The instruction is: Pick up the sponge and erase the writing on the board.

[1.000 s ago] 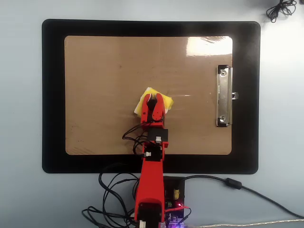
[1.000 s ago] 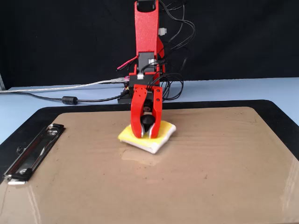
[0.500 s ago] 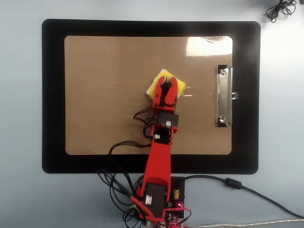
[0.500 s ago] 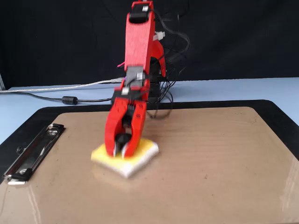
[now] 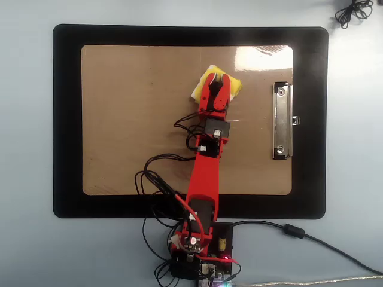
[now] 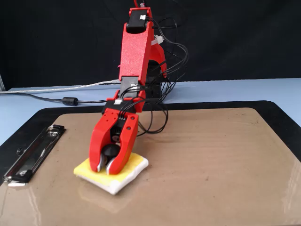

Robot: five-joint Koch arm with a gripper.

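Overhead view: gripper clamps yellow sponge, flat on glossy brown board.

Bright red hand over the yellow sponge with its white underside, glossy brown board beneath it, silver clip off to its right in the overhead view, black mat around, pale blue table beyond.
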